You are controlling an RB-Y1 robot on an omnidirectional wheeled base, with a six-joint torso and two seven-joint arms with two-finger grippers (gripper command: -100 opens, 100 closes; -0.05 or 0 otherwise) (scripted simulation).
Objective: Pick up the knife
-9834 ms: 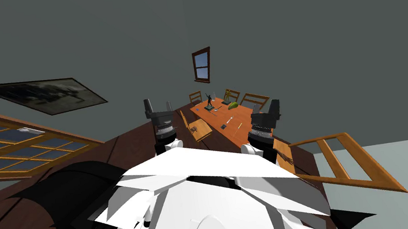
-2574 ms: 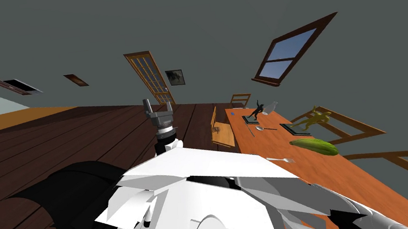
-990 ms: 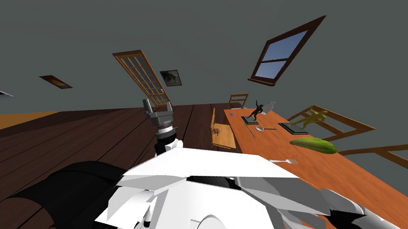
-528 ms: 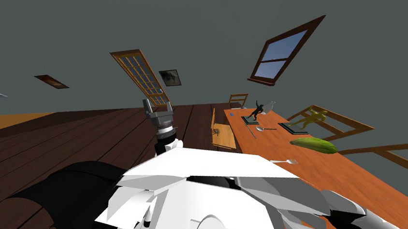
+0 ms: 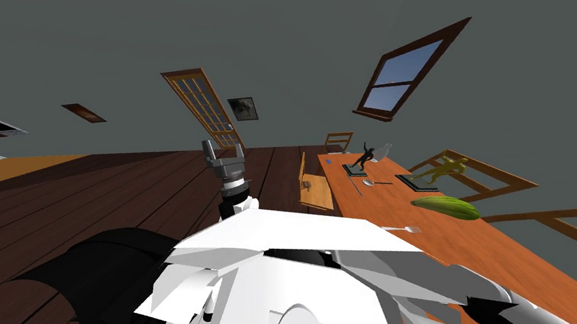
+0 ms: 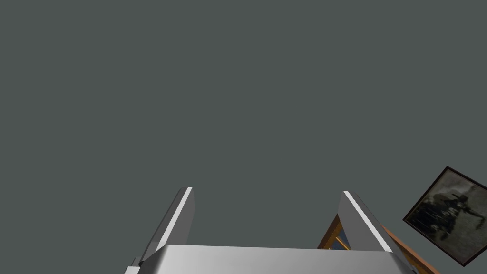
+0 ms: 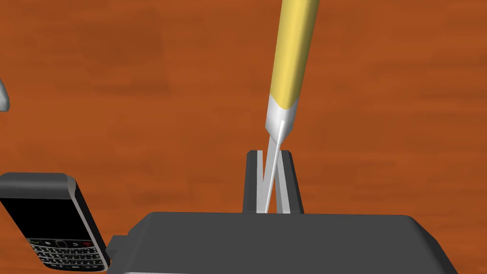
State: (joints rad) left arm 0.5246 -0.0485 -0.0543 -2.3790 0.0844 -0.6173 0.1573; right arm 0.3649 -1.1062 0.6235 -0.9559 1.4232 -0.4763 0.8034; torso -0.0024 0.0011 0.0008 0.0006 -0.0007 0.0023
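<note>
- My right gripper (image 7: 268, 154) has its two thin grey fingers pressed almost together, clamped on the blade of the yellow-handled, silver-bladed knife (image 7: 284, 107).
- The blade runs edge-on from the dark gripper body up between my fingers. The long yellow handle reaches on past my fingertips, slanting a little to one side.
- Behind the knife lies the orange-brown wooden table (image 7: 142, 85). I cannot tell whether the knife touches it or hangs above it.
- A black phone with a small keypad (image 7: 54, 223) lies on the table just beside my gripper's body, apart from the knife.
- My left gripper (image 5: 222, 152) is held up in front of me over the dark plank floor (image 5: 79, 203), its fingers spread wide with nothing between them.
- Farther along the table a long green vegetable (image 5: 444, 207) lies near a silver fork (image 5: 402, 228). Beyond them are a spoon (image 5: 369, 182), a black figurine (image 5: 363, 156) and a yellow figurine (image 5: 443, 168).
</note>
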